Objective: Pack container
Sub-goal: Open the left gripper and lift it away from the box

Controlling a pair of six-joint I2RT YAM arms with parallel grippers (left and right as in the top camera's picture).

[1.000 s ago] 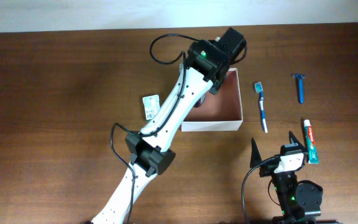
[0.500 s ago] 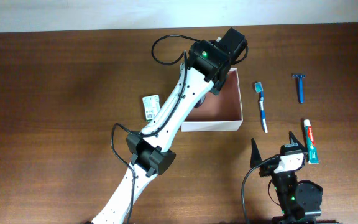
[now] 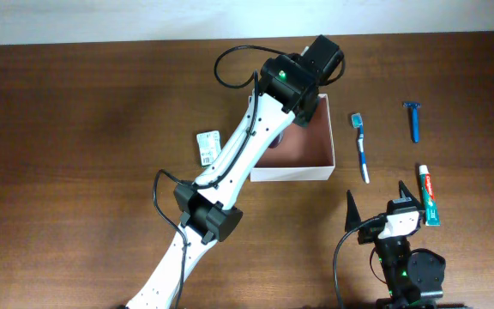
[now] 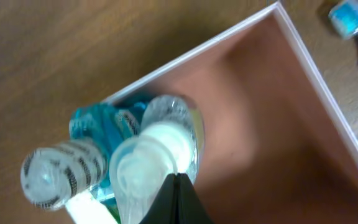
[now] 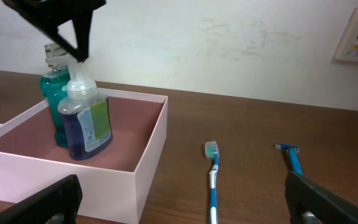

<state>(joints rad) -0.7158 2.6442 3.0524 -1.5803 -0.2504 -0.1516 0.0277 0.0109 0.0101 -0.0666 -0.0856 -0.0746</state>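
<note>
The container, a white-walled box with a pinkish inside, sits mid-table under my left arm. In it stand a teal bottle and a purple bottle with a white cap. My left gripper is shut, its tips together right at the top of that cap, and I see nothing between them. My right gripper is open near the front edge, facing the far side of the table and holding nothing.
A blue toothbrush lies right of the container, a blue razor farther right, and a toothpaste tube beside my right gripper. A small white packet lies left of the container, partly under the left arm.
The left wrist has shifted very slightly toward the far edge above the container. The right arm and the loose items have not moved.
</note>
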